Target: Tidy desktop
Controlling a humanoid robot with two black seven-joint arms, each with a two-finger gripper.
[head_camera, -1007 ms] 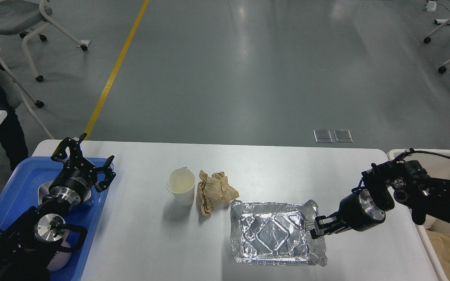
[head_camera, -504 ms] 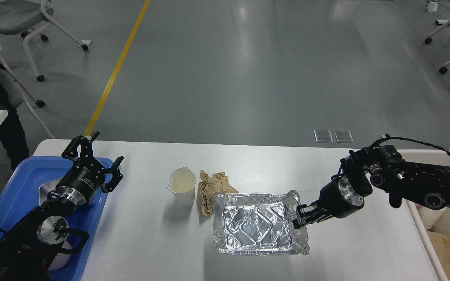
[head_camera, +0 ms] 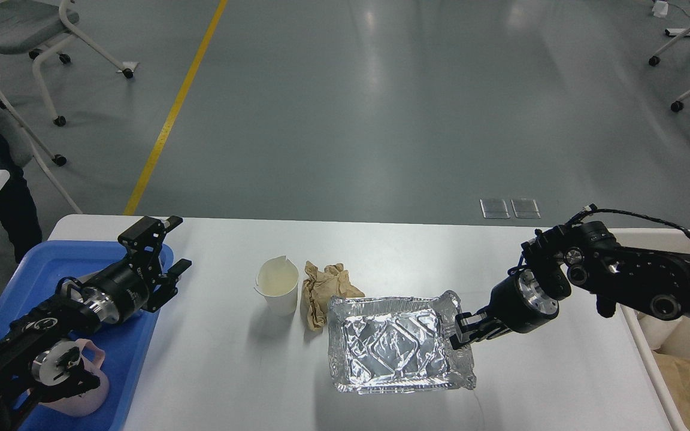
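While the white bench filled the lower half of the frame, the right hand sat at the right rim of a crumpled foil tray in the lower centre, its fingers closed on that rim. The tray was held above the bench, and its upper left corner touched or overlapped a wad of brown paper. Just left of the paper stood an upright white paper cup, with the two close enough that contact could not be judged. At the left of the frame the left hand hung over the right edge of a blue tray, its fingers spread wide and holding nothing. A pale pink object lay in the blue tray under the left arm at the lower left. A beige bin with brown paper inside stood off the bench's right end, partly cut by the frame's right edge.
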